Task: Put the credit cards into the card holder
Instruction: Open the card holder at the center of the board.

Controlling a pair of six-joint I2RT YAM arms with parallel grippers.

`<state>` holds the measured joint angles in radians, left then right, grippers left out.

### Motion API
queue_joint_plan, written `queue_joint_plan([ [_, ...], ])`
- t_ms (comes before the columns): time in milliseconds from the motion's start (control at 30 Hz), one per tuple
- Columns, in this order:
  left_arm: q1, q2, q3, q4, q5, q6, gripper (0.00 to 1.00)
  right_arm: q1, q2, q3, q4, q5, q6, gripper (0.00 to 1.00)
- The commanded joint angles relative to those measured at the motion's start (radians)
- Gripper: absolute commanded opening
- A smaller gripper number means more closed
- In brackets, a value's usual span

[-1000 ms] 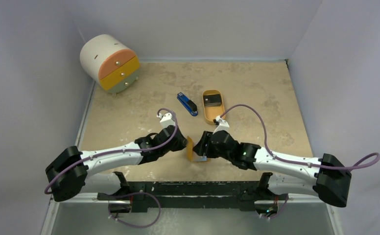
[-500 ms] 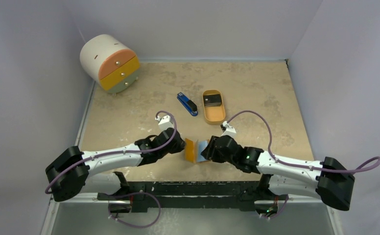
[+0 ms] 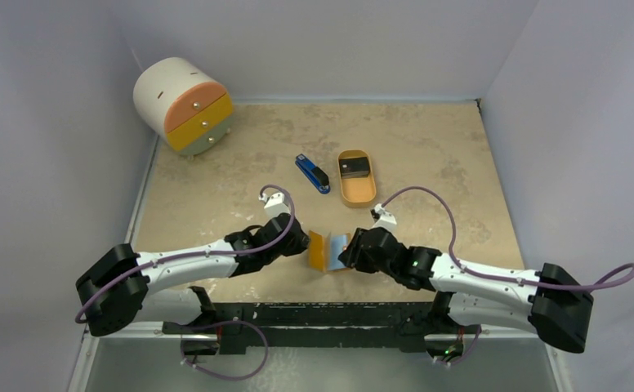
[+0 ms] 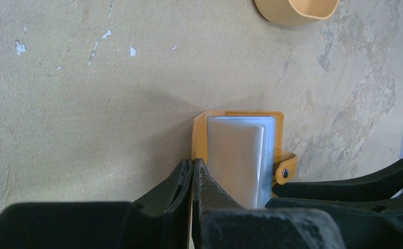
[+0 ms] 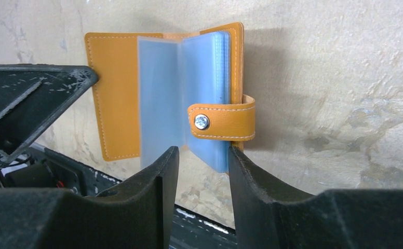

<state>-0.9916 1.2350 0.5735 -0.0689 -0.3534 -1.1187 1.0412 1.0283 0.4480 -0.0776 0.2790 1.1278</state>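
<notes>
Swinging back rightward, my right arm [image 3: 461, 273] has come off the top of the card holder [image 5: 113, 93] and now sits low at its right side. The holder, already partly open a second ago, is spread open. Left gripper [image 4: 191, 168] hasn't budged: jaws pinched tight on the holder's left cover. Whether the holder rests on the tabletop [image 3: 420, 147] I can't tell.

Right gripper [image 5: 203, 150] has its jaws about halfway apart and narrowing. They straddle the lower edge of the holder's clear sleeves [image 5: 160, 93], just under the strap. There's a gap either side, so nothing is gripped there yet.

Oval tray [image 3: 359, 194] lies beyond the holder, well apart from it, and the credit cards [image 3: 354, 169] are lying inside it. On the holder, the orange covers are apart and the snap [image 5: 202, 122] is undone on its strap.

My read: opening is done and the pockets are exposed, but no card is in hand. One arm must keep the holder open while the other fetches a card.
</notes>
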Motion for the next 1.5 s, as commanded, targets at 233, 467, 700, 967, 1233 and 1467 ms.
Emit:
queue_joint_plan([
  [233,-0.006,0.024,-0.042,0.054,-0.019,-0.023,0.0,-0.01,0.05,-0.028,0.043,0.003,0.027,0.44],
  [467,-0.006,0.05,-0.066,0.108,-0.012,-0.03,0.0,-0.02,0.074,-0.048,0.121,-0.024,0.023,0.44],
  [700,-0.006,0.071,-0.077,0.134,-0.001,-0.034,0.0,-0.026,0.081,-0.047,0.175,-0.031,0.003,0.36],
  [967,-0.006,0.066,-0.067,0.107,-0.013,-0.027,0.0,-0.029,0.07,-0.036,0.171,-0.03,-0.028,0.09],
  [1233,-0.007,-0.052,-0.014,-0.072,-0.101,-0.001,0.11,-0.029,0.084,0.03,0.105,-0.001,-0.076,0.0],
  [1467,-0.006,-0.192,0.042,-0.16,-0.146,0.008,0.49,-0.029,0.128,0.07,0.097,0.022,-0.097,0.0],
])
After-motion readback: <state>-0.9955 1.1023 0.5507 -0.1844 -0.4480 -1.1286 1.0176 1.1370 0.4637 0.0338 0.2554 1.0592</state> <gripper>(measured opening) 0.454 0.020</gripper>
